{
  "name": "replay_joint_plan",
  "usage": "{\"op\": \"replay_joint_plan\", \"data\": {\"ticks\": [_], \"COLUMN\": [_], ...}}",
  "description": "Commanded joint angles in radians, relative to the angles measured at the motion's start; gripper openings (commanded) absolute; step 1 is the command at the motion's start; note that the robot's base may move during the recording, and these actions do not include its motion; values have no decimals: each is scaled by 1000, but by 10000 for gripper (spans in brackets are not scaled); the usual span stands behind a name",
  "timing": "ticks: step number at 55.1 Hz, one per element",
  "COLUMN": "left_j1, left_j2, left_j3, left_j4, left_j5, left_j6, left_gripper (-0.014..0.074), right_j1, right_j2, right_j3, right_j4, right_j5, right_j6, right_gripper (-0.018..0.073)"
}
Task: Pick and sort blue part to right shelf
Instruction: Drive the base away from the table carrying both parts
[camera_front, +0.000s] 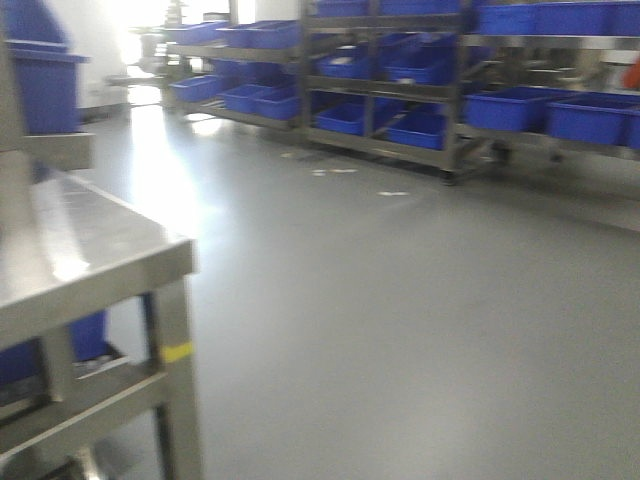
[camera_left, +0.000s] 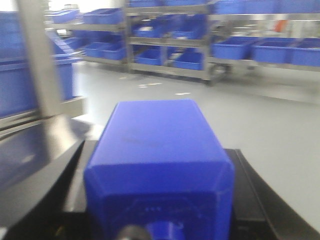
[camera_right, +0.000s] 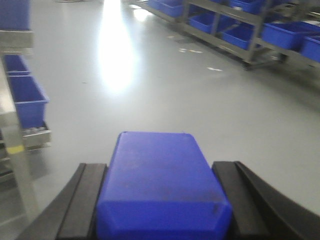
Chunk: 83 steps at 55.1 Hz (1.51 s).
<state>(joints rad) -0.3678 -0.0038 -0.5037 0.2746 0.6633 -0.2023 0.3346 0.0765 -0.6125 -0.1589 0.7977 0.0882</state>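
exterior front-facing takes in the room: grey floor (camera_front: 400, 330) spreading out beyond the near steel frame (camera_front: 90, 260) at the left. a row of steel racks (camera_front: 455, 100) stands well apart from that frame across the floor, loaded with blue bins (camera_front: 505, 108) (all of it smeared by blur). only the wrist views show the parts. left wrist-mounted has a blue part (camera_left: 160, 170) pinched between the black fingers of the left gripper (camera_left: 159, 149), just right of one of the frame's uprights. right wrist-mounted has a second blue part (camera_right: 160, 190) clamped the same way in the right gripper (camera_right: 160, 164), farther right of the frame, above bare floor. a yellow tape mark (camera_front: 177, 351) on the frame's leg shows in the front and right wrist views only.
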Motion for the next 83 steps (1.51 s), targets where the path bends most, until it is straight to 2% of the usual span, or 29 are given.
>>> {"op": "replay_joint_plan", "data": {"ticks": [1,83], "left_j1": [0,0], "left_j2": [-10,-8], "left_j3": [-27,-27], "left_j4": [9,9], "left_j5": [-88,-88], "left_j6": [-7,-7], "left_gripper": [321,321], "right_j1": [-1,-4], "right_j2": [22,22], "right_j3": [-23,-23], "right_j4": [-19,-19], "right_j5": [-86,-85], "right_j6": [-10,-10], "right_gripper": [300,300]}}
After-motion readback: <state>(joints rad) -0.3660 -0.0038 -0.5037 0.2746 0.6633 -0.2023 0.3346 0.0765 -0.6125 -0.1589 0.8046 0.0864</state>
